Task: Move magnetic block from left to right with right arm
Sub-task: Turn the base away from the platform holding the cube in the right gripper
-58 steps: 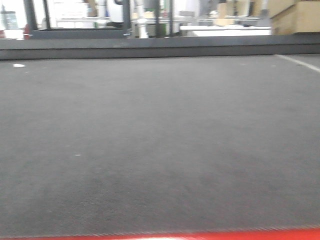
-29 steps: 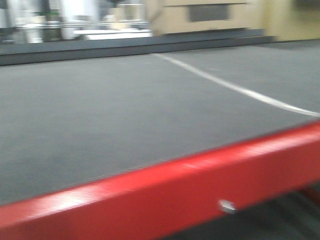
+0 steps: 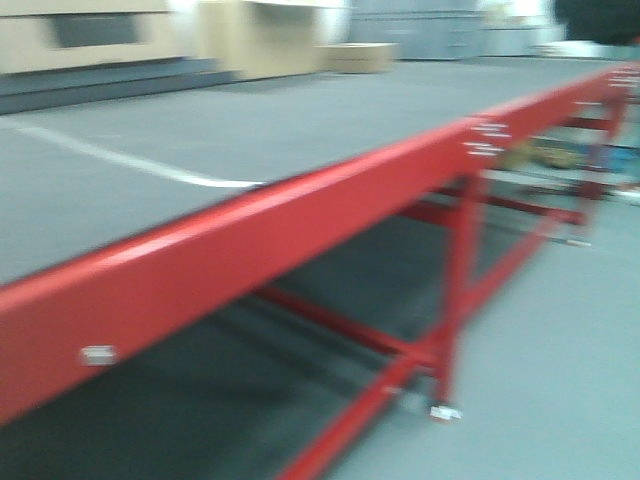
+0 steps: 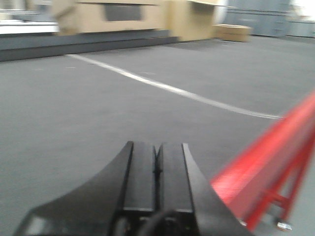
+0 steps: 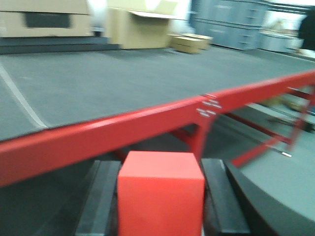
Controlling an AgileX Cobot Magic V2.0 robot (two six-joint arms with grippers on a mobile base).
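Clamping the block (image 5: 161, 194) tightly, the right gripper (image 5: 161, 199) is holding it at bottom centre of the right wrist view, seemingly outside the red rail (image 5: 98, 135). The left gripper (image 4: 156, 167) is sitting closed on nothing. A slip here is risking a drop to the floor (image 3: 560, 330); a low swing is risking a knock on the rail. Past the rail, the mat (image 5: 123, 78) is offering open room up to the boxes (image 5: 142, 29) at upper left.
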